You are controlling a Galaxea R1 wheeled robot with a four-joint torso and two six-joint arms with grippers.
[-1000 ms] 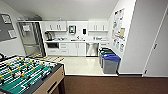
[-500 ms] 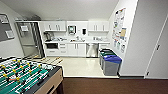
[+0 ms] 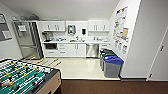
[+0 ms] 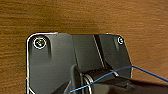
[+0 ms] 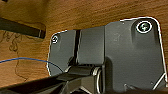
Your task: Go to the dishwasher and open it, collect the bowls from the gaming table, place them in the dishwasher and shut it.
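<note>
Dishwasher [image 3: 92, 50] far across the kitchenette, under the counter; jaws' state unclear.

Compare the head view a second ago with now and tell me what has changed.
Hardly anything. The whole view has shifted slightly, so the camera moved a little; the things themselves have not. The dishwasher under the counter is closed as before, the table-football table stays at the lower left, and the bins stand against the right wall. Nothing was taken hold of or let go.
</note>
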